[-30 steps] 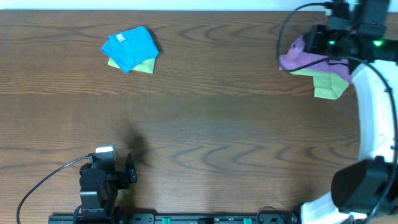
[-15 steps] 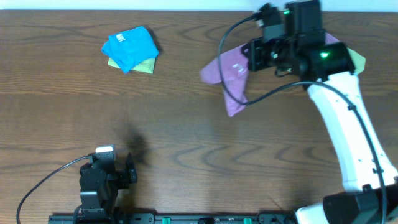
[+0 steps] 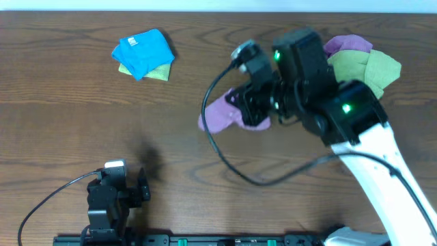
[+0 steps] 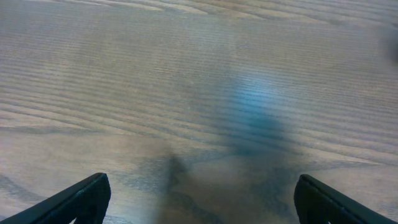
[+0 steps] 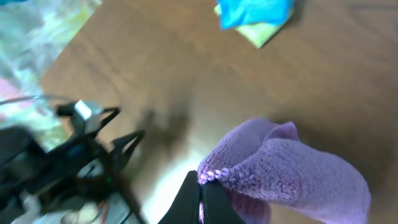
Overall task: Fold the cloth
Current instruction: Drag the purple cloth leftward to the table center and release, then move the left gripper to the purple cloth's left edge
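Your right gripper (image 5: pixel 202 186) has its fingers pressed together on an edge of the lilac cloth (image 3: pixel 220 116) and is pinching it. The cloth hangs bunched from them near the table's (image 3: pixel 287 198) middle; you cannot tell whether it touches the wood. From the cloth, the blue cloth (image 3: pixel 142 50) sits toward 10 o'clock, well apart, lying on a lime-green cloth (image 3: pixel 161 72) that peeks out beneath it. Toward 2 o'clock, a heap of purple and green cloths (image 3: pixel 369 65) lies near the far edge. Your left gripper (image 4: pixel 205 199) is at 7 o'clock by the near edge — fingers spread wide, nothing between them but bare wood.
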Motion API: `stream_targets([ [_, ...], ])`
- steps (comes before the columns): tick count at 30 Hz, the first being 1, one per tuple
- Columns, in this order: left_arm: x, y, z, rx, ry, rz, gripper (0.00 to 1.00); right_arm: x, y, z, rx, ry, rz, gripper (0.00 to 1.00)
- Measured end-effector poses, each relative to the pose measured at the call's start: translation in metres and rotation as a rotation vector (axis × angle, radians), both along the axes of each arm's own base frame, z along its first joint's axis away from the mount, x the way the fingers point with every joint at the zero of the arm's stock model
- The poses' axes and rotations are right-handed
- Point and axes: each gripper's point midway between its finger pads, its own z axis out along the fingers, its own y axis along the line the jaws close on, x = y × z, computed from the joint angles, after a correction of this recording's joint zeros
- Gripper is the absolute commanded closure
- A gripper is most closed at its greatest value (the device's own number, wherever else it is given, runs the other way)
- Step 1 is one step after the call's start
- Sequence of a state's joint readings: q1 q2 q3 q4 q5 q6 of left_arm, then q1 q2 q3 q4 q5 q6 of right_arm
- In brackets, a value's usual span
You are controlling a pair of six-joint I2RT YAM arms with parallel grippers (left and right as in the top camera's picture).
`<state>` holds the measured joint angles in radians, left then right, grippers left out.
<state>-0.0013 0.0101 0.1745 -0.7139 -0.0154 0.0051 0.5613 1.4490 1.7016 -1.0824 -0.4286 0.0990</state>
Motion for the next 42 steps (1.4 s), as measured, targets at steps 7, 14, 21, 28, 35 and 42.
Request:
stream_targets([
  [7, 0.000, 0.000, 0.000, 0.000, 0.000, 0.000, 0.05, -0.013, -0.019, 0.000, -0.064, 0.001, -0.057, 0.99],
  [14, 0.000, 0.000, 0.000, 0.000, 0.000, 0.000, 0.05, 0.055, -0.003, -0.031, -0.144, -0.084, -0.135, 0.99],
  [21, 0.000, 0.000, 0.000, 0.001, 0.000, 0.001, 0.05, 0.216, 0.018, -0.116, -0.133, -0.251, -0.328, 0.35],
  [28, 0.000, 0.000, 0.000, 0.000, 0.000, 0.001, 0.04, 0.237, -0.019, -0.165, -0.238, -0.175, -0.442, 0.13],
  [35, 0.000, 0.000, 0.001, 0.001, -0.003, 0.001, 0.04, 0.195, -0.045, -0.126, -0.271, -0.096, -0.496, 0.07],
  [42, 0.010, -0.005, 0.015, -0.015, -0.075, -0.022, 0.05, 0.167, -0.085, -0.107, -0.175, 0.088, -0.561, 0.07],
])
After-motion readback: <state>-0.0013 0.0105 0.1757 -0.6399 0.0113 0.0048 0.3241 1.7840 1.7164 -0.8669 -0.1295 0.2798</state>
